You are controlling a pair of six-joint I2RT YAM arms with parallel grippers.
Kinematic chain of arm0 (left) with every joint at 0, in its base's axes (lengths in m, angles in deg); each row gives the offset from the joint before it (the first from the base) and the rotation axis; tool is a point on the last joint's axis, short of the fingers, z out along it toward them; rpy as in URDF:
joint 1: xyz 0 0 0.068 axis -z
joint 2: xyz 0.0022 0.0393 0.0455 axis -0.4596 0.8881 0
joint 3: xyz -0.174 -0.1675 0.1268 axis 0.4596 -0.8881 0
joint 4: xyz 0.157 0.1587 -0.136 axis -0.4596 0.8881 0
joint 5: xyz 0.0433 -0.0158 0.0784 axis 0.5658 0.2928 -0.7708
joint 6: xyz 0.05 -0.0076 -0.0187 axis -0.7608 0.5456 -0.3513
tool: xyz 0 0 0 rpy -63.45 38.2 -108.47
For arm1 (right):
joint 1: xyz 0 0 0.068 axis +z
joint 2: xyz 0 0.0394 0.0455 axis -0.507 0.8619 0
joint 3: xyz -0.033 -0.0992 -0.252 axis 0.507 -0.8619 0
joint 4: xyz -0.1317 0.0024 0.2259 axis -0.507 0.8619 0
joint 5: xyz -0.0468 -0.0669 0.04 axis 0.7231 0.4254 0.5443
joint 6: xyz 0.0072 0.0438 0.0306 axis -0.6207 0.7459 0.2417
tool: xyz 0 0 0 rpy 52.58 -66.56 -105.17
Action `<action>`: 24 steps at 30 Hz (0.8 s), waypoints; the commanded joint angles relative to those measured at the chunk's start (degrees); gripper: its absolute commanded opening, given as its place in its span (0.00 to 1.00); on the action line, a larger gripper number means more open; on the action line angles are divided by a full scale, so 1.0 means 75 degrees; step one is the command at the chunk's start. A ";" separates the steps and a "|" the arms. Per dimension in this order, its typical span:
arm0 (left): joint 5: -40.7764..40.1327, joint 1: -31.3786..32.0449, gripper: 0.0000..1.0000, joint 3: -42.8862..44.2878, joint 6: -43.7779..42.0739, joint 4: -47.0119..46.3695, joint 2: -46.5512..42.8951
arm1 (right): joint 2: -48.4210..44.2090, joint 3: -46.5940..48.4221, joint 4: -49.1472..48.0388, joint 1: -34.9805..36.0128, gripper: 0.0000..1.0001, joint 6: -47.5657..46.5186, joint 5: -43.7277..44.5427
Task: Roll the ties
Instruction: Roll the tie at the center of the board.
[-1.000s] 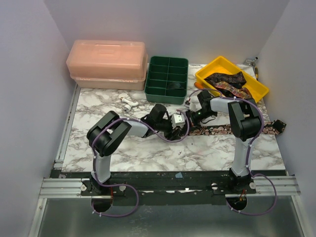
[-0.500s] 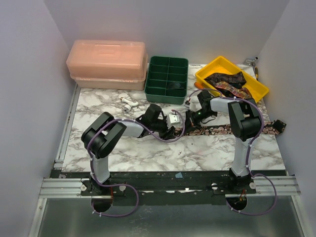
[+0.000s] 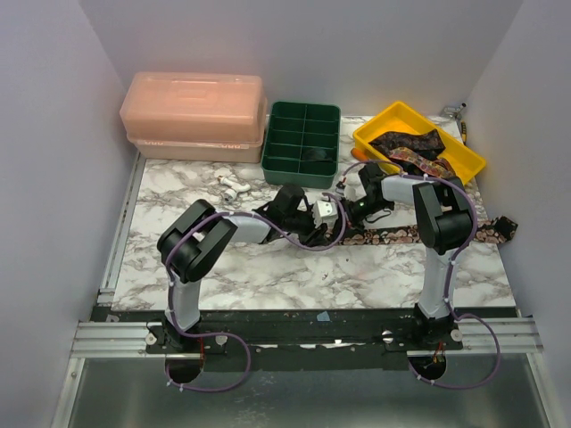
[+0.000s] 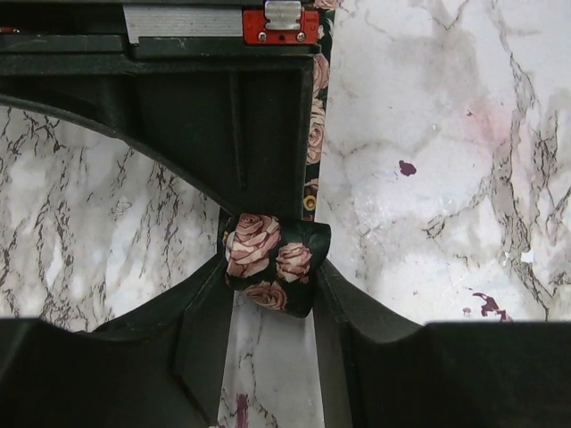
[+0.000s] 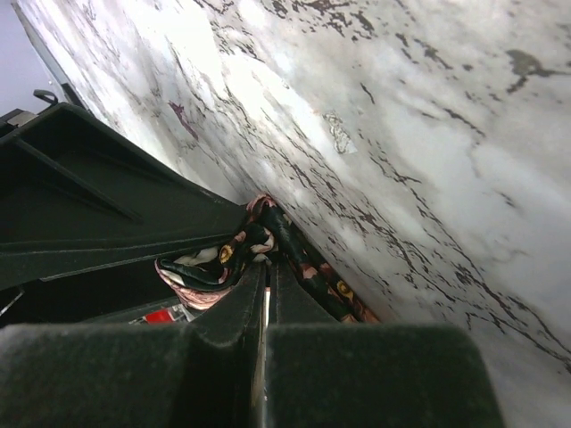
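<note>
A dark tie (image 3: 401, 234) with pink roses lies stretched across the marble table to the right edge. Its left end is wound into a small roll (image 4: 268, 254). My left gripper (image 4: 274, 267) has a finger against each side of that roll, near mid table (image 3: 328, 217). The right gripper (image 3: 350, 218) meets it from the right, and its black body reaches down to the roll in the left wrist view. Its fingers (image 5: 266, 263) are shut, with the tie's fabric (image 5: 312, 276) bunched at their tips. More ties (image 3: 412, 147) lie heaped in the yellow bin (image 3: 379, 127).
A green compartment tray (image 3: 302, 143) stands behind the grippers. A pink lidded box (image 3: 194, 116) sits at the back left. Small white plastic pieces (image 3: 234, 185) lie in front of the box. The tie's far end (image 3: 504, 227) lies at the table's right edge.
My left gripper drew back a little to the left, then came right again onto the roll, and its jaws narrowed. The right arm has stayed put.
</note>
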 commanded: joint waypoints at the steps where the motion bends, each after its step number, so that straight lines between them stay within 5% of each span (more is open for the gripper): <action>1: -0.0132 0.0294 0.39 0.0284 0.0037 -0.0036 0.0487 | 0.0580 -0.0193 -0.0363 0.0097 0.01 -0.0416 0.1241; 8: -0.0840 0.0318 0.45 0.0305 -0.0511 0.0954 0.0759 | 0.0478 -0.0296 -0.0623 0.0091 0.01 -0.0112 0.0917; 16: -0.1528 0.0295 0.27 0.0771 -0.1117 0.2794 0.0567 | -0.0007 -0.0267 -0.0603 0.0018 0.01 -0.0100 0.0405; 24: -0.2027 0.0295 0.22 0.1078 -0.1366 0.4163 0.0509 | -0.0580 0.0065 0.0535 -0.0873 0.22 -0.0693 -0.0609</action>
